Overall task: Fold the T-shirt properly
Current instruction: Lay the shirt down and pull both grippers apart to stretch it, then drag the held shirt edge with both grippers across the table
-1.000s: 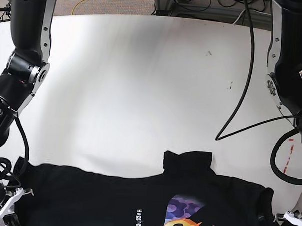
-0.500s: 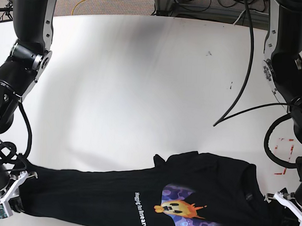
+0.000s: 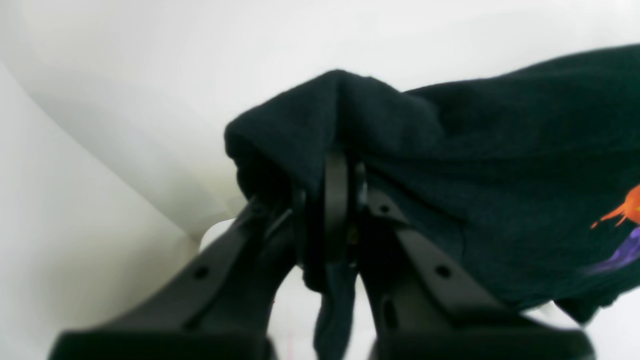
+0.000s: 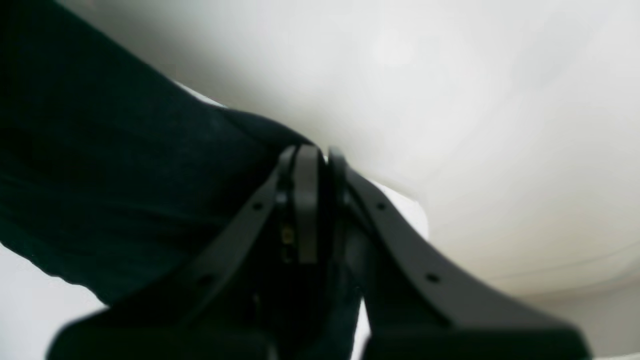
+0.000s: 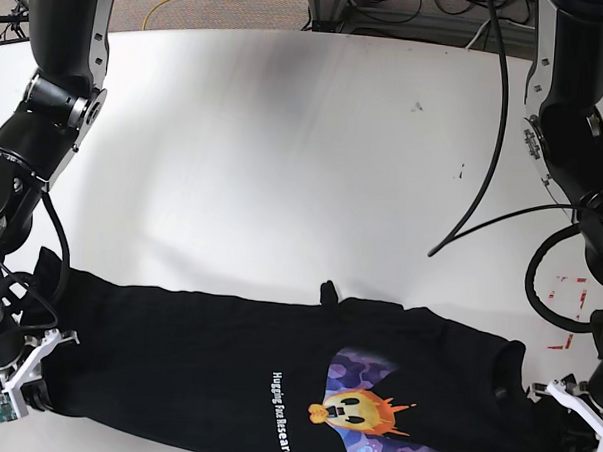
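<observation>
The T-shirt is held stretched sideways in the air above the white table, print side up — its orange-yellow and purple graphic and white lettering both show. Each end is pinched: the left gripper has its jaws clamped on a bunched fold of black cloth, and the right gripper is likewise closed on an edge. Holding both ends apart likely keeps the cloth taut and flat — a sensible start for folding.
</observation>
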You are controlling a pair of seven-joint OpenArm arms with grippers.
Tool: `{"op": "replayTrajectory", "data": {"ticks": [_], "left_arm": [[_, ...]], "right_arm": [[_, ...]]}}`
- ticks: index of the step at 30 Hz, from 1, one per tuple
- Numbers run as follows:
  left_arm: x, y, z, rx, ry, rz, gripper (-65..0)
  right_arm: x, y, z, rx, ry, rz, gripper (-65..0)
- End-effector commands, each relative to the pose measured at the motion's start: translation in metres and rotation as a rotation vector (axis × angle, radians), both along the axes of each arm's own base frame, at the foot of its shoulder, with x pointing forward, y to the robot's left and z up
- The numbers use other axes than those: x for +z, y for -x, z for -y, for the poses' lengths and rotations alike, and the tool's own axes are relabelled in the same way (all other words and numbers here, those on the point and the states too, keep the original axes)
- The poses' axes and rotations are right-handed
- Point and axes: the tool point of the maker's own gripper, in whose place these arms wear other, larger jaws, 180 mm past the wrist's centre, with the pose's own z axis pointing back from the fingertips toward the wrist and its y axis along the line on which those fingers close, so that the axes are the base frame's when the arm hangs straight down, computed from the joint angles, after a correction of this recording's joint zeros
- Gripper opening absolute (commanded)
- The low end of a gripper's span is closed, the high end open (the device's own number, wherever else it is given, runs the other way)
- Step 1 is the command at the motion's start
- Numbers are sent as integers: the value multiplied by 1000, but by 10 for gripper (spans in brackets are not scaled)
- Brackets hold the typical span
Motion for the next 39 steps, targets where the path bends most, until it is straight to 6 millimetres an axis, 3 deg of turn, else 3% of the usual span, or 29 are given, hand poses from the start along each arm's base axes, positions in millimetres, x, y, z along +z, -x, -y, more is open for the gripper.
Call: {"op": "replayTrajectory", "data": {"ticks": [1, 4, 6, 14, 16, 26, 39], "left_arm": [[7, 3, -2, 9, 1, 29, -645], [-8, 5, -1, 8, 1, -3, -645], [-39, 16, 1, 8, -15, -67, -645], [-83, 37, 5, 2, -12, -155, -646], [-109, 50, 1, 20, -7, -215, -648], [-160, 77, -18, 74, 8, -343, -648], [-204, 102, -24, 78, 1, -467, -649]], "right_arm": [[6, 5, 13, -39, -2, 20, -646], [-9, 12, 17, -57, -17, -7, -647], [-33, 27, 18, -72, -20, -48, -647], [-76, 52, 19, -105, -52, -127, -647], [-99, 67, 12, -91, -54, -170, -646], [-140, 96, -2, -67, -39, -279, -642], [-174, 123, -13, -65, -56, -363, -645]]}}
